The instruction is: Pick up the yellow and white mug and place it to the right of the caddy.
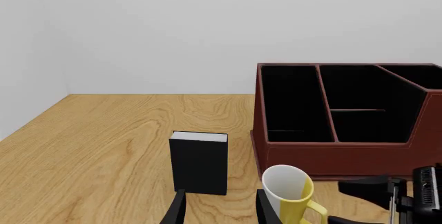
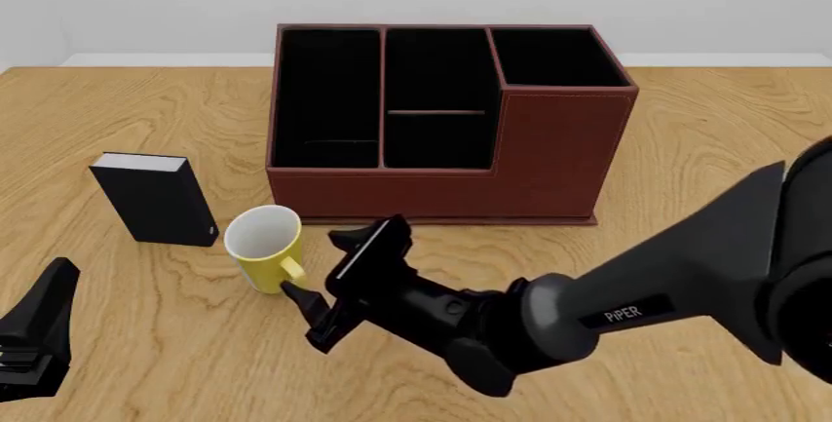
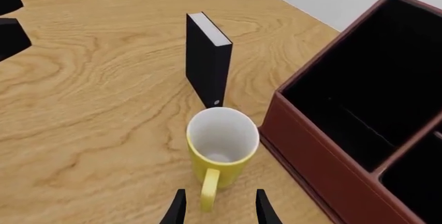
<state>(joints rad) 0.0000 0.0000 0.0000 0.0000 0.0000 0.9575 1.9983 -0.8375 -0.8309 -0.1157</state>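
The yellow and white mug [image 2: 265, 245] stands upright on the wooden bench [image 2: 728, 139], just in front of the caddy [image 2: 442, 120] near its left end, handle toward the camera. The right pincer [image 2: 349, 281] — fingers spread — sits at the handle, one finger to either side, not gripping. A black book-like box [image 2: 156, 198] stands left of the mug. The left pincer [image 1: 219, 207], spread, is at the bench's near left.
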